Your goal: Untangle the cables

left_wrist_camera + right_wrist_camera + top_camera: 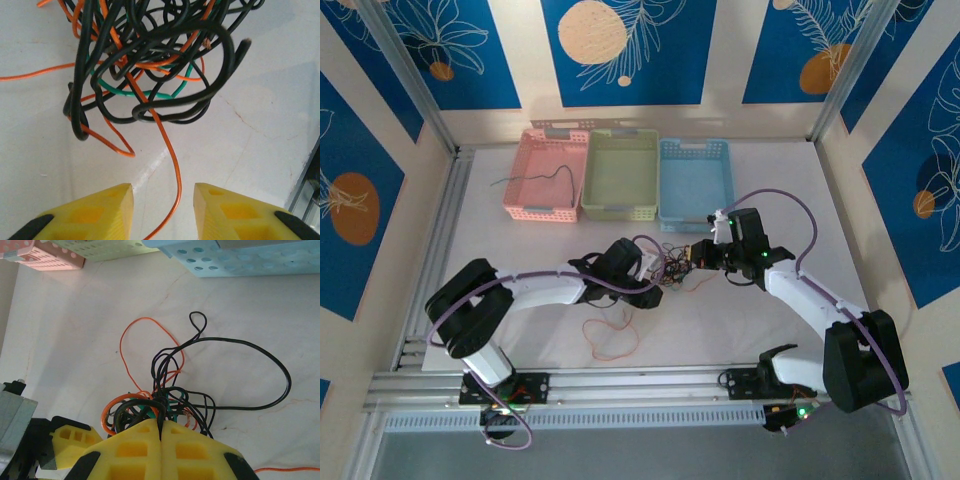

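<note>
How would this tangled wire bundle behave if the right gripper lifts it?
Likely floppy: the tangle lies in loose curls, so loops should sag. Probably light, being thin wire. Strands interlock, so the right gripper, pinching some, may drag the whole clump.

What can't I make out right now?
Right wrist: which strands of the cable tangle the shut right fingers pinch; the fingers cover them.
Left wrist: where the orange wire ends; the bottom edge cuts it off between the left fingers.
Top: single strands, too small.
</note>
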Robot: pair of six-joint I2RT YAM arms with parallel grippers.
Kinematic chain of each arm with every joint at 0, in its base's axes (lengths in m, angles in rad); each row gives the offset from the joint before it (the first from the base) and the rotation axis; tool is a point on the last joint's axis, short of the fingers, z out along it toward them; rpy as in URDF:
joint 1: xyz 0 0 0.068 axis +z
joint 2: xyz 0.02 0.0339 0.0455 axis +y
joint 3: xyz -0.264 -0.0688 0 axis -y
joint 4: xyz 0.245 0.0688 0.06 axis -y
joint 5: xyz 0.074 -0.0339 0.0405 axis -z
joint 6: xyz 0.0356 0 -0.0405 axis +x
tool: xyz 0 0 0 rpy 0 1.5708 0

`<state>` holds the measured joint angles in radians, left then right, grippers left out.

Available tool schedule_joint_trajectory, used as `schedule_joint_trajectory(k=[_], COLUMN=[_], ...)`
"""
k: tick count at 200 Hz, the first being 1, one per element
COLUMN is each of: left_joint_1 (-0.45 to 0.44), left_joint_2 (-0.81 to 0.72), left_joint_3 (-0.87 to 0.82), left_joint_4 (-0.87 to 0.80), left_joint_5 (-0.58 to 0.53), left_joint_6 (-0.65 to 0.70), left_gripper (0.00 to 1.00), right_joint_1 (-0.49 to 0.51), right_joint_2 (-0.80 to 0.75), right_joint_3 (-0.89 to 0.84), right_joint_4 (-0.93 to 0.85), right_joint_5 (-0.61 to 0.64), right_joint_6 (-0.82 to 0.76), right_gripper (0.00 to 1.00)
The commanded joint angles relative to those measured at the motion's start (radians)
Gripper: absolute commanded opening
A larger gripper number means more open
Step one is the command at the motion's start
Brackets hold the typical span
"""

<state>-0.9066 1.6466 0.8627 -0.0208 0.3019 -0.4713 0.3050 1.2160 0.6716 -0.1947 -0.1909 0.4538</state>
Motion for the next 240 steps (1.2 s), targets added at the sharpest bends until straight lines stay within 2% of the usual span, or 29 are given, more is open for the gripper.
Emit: schedule_joint_trajectory(k=[1, 55, 74, 97, 110, 143, 149, 189, 240], left_joint_1=[-0.015, -0.018, -0.020, -0.019, -0.019, -0.018, -0.018, -0.007, 0.092], left_joint_2=[0.007, 0.011, 0.015, 0.021, 0.025, 0.007, -0.002, -0.163, -0.479], left_joint_3=[0.004, -0.001, -0.002, -0.008, -0.011, -0.013, -0.012, -0.002, 0.045], left_joint_4=[-0.005, 0.005, 0.004, 0.010, 0.014, 0.008, 0.001, -0.144, -0.392], left_joint_5=[-0.007, 0.002, 0.003, 0.005, 0.005, -0.008, -0.014, -0.118, -0.209], left_joint_6=[0.016, 0.014, 0.016, 0.014, 0.013, 0.013, 0.015, 0.064, 0.102], left_gripper=[0.32, 0.26, 0.37, 0.36, 0.29, 0.00, 0.00, 0.00, 0.00], right_joint_1=[-0.009, -0.019, -0.023, -0.025, -0.024, -0.029, -0.030, -0.055, -0.179], right_joint_2=[-0.008, -0.007, -0.007, -0.006, -0.007, -0.012, -0.013, -0.041, -0.076], right_joint_3=[0.008, 0.017, 0.018, 0.019, 0.016, 0.009, 0.007, -0.017, -0.091], right_joint_4=[-0.004, -0.008, -0.008, -0.006, -0.003, -0.003, -0.003, -0.001, 0.033], right_joint_5=[-0.022, -0.024, -0.027, -0.030, -0.033, -0.027, -0.026, 0.025, 0.029], right_joint_6=[-0.002, -0.009, -0.010, -0.010, -0.010, -0.012, -0.012, -0.005, 0.044], right_gripper=[0.00, 0.00, 0.00, 0.00, 0.00, 0.00, 0.00, 0.00, 0.00])
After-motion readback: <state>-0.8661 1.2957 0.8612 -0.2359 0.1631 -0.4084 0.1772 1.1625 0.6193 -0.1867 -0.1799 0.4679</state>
